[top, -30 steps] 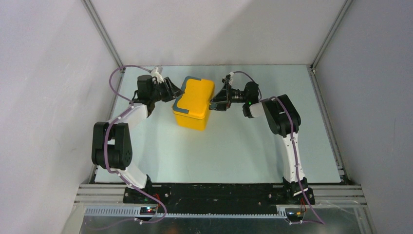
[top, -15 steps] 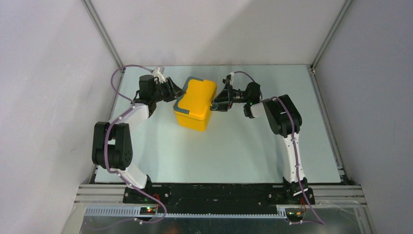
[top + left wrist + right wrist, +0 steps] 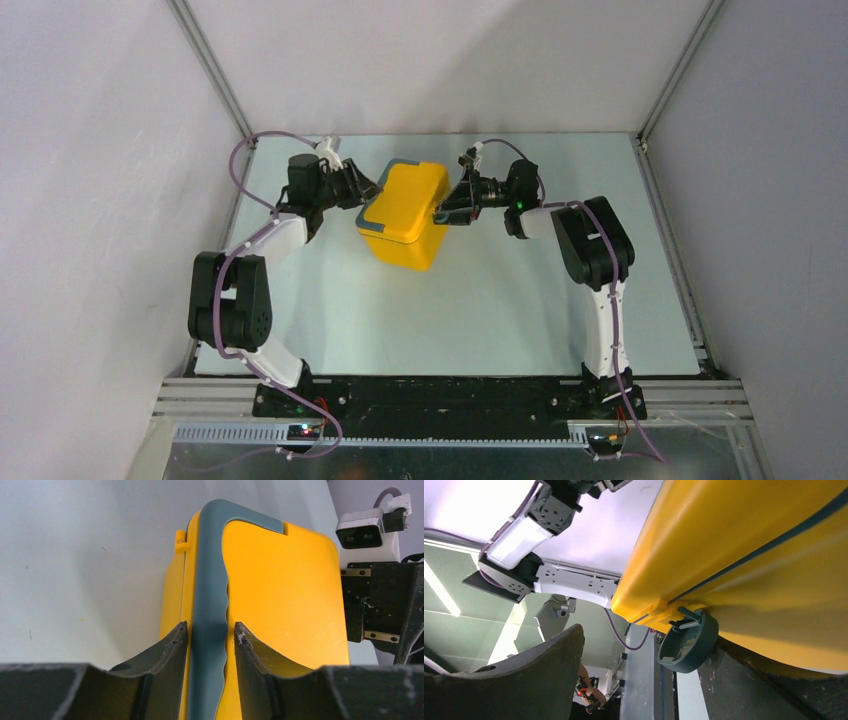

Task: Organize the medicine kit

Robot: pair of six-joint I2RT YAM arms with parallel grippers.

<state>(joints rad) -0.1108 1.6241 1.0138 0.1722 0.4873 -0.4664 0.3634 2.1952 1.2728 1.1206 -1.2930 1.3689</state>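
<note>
The medicine kit [image 3: 405, 218], a bright yellow box with its lid down, sits tilted at the back middle of the table. In the left wrist view my left gripper [image 3: 210, 628] is shut on the kit's blue-grey handle [image 3: 212, 570], a finger on each side. The same left gripper [image 3: 362, 190] is at the kit's left end. My right gripper [image 3: 443, 212] is at the kit's right end. Its jaws stand open around the round dark latch [image 3: 686, 649]. One finger [image 3: 764, 690] rests under the yellow wall [image 3: 749, 545]; the other stands apart to the left.
A pale green table top [image 3: 470, 310] spreads in front of the kit. White walls and metal frame rails [image 3: 210, 80] close in the back and sides. Both arm bases sit on the black bar [image 3: 440, 398] at the near edge.
The kit has shifted slightly to the right and turned a little. Both wrists followed it, and the right arm's elbow swung to the right. The right jaws have narrowed a little.
</note>
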